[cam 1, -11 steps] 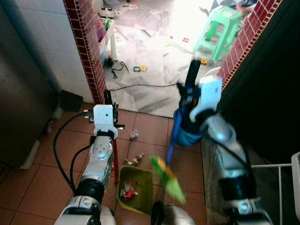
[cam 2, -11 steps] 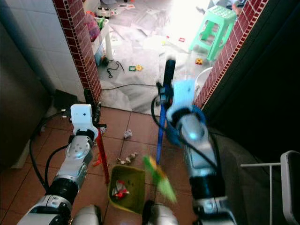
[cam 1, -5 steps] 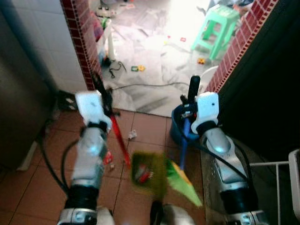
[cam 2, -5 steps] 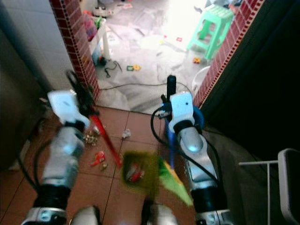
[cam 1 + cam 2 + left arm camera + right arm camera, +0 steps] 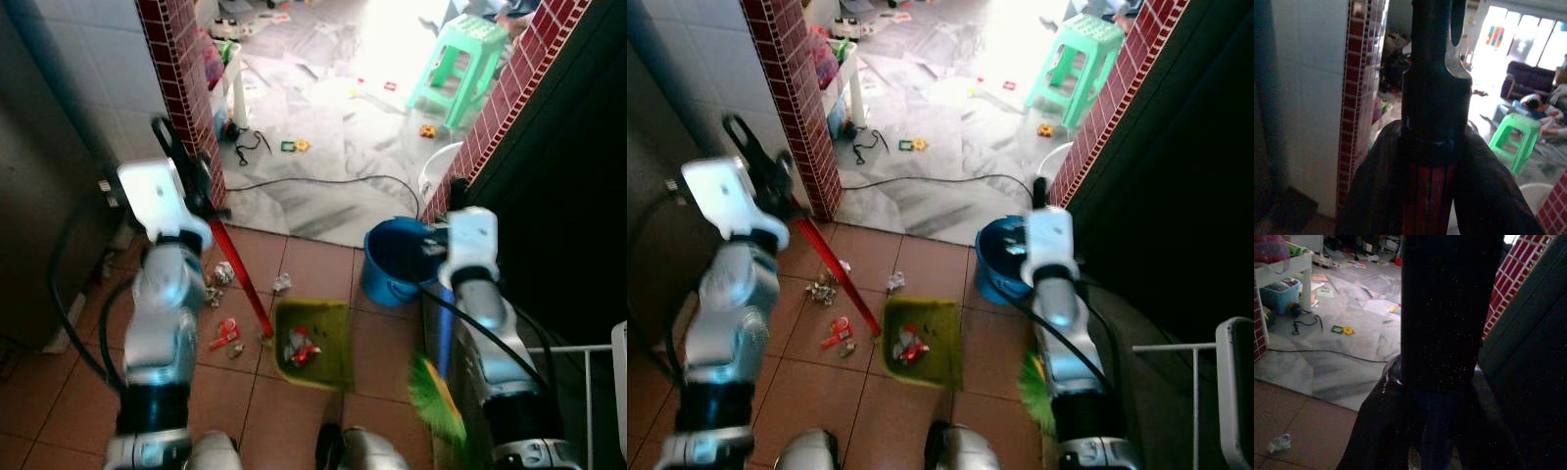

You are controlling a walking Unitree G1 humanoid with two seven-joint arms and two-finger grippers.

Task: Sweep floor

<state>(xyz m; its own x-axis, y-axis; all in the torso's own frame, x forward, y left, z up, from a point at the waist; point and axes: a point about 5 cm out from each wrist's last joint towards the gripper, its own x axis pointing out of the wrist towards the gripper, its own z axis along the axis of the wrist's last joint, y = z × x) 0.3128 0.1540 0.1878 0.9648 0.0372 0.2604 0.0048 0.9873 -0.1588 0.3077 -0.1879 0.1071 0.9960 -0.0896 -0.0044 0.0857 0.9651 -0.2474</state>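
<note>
The left tool point(image 5: 186, 171) is clenched around the red dustpan handle point(image 5: 240, 284), whose olive-green dustpan point(image 5: 315, 333) rests on the tiled floor point(image 5: 59, 392) holding litter. The right tool point(image 5: 449, 217) grips the blue broom handle point(image 5: 443, 338); its green bristles point(image 5: 434, 397) hang beside a blue bucket point(image 5: 392, 259).

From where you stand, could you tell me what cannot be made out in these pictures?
- Broom: bristles blurred in the left eye view; handle partly behind the right arm.
- Right gripper: too dark in the right wrist view to read the fingers' grip.
- Bucket: contents hidden by its wall.
- Dustpan: scraps inside too small to identify.
- Stool: out of sight in the right wrist view.
</note>
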